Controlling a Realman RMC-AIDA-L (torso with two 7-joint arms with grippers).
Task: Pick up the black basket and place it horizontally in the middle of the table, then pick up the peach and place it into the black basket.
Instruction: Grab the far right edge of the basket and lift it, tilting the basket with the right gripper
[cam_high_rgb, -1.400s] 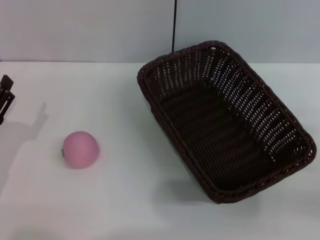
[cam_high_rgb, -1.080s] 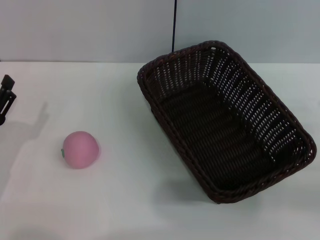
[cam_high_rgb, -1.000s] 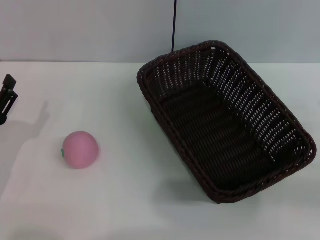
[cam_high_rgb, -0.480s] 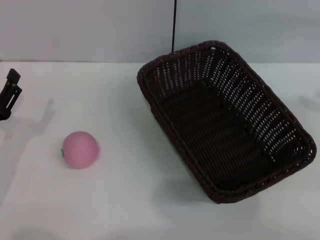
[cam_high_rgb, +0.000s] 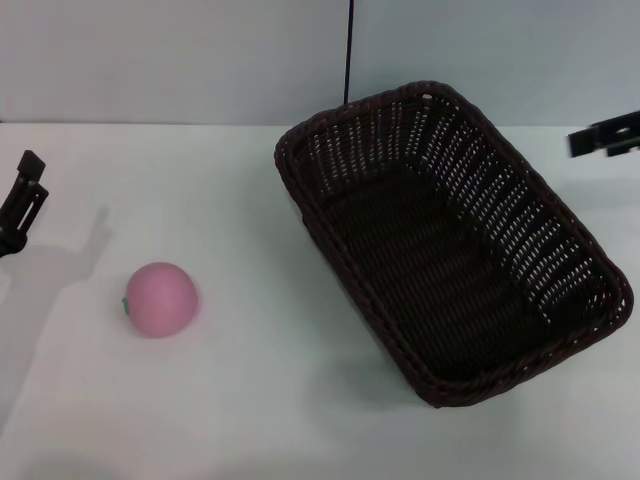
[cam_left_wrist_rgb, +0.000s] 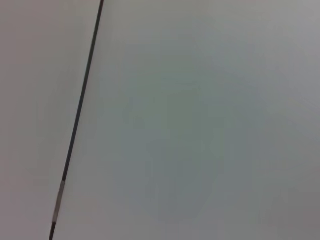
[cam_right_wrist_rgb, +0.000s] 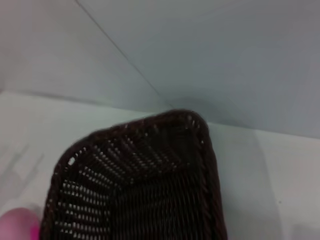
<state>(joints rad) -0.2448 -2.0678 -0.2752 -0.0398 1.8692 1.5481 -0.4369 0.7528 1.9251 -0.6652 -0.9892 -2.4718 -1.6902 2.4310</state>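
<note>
The black basket (cam_high_rgb: 450, 240) lies askew on the right half of the white table (cam_high_rgb: 250, 380), its long side running diagonally, and it is empty. Its braided rim also shows in the right wrist view (cam_right_wrist_rgb: 150, 170). The pink peach (cam_high_rgb: 160, 298) rests on the table at the left, apart from the basket; a sliver of it shows in the right wrist view (cam_right_wrist_rgb: 17, 225). My left gripper (cam_high_rgb: 20, 205) is at the left edge, beyond and left of the peach. My right gripper (cam_high_rgb: 608, 135) enters at the right edge, above the table beside the basket's far right side.
A grey wall (cam_high_rgb: 180, 60) stands behind the table, with a thin dark vertical line (cam_high_rgb: 348, 50) on it above the basket. The left wrist view shows only that wall and the line (cam_left_wrist_rgb: 75, 130).
My right gripper has come into view at the right edge. My left gripper has shifted slightly inward. The basket and peach have not moved.
</note>
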